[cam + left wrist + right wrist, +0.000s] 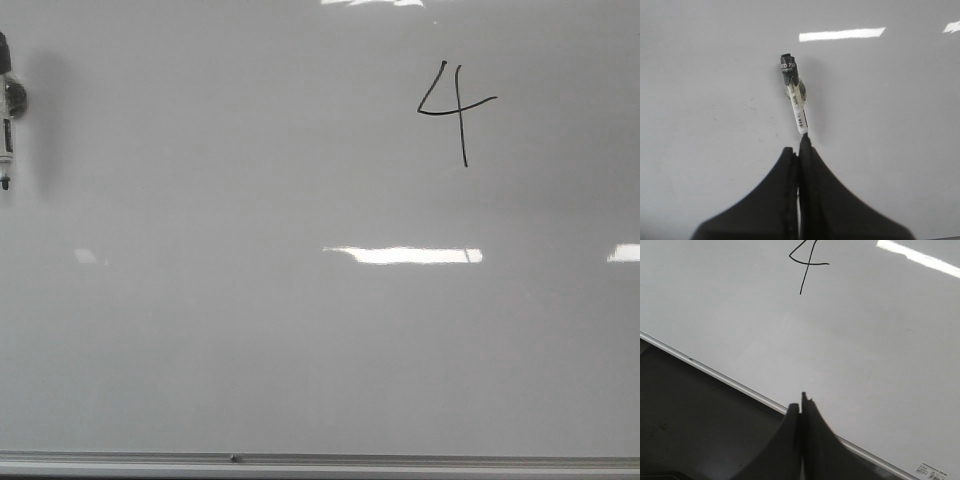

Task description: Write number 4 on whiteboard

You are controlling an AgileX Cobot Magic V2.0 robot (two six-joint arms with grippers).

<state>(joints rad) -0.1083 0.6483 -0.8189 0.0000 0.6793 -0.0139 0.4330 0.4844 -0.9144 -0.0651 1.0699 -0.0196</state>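
The whiteboard [300, 330] fills the front view. A thin black number 4 [463, 120] is drawn on its upper right part; it also shows in the right wrist view [805, 277]. My left gripper [797, 147] is shut and empty, just short of a white marker with a dark end [795, 95] on blank board [715, 75]. The marker shows at the far left edge of the front view [8, 120], far from the 4. My right gripper [801, 402] is shut and empty, over the board's lower rail [730, 380].
A grey metal rail [320, 462] runs along the board's lower edge. Bright rectangular light reflections [405, 255] lie on the board. A dark surface [690, 430] lies beyond the rail in the right wrist view.
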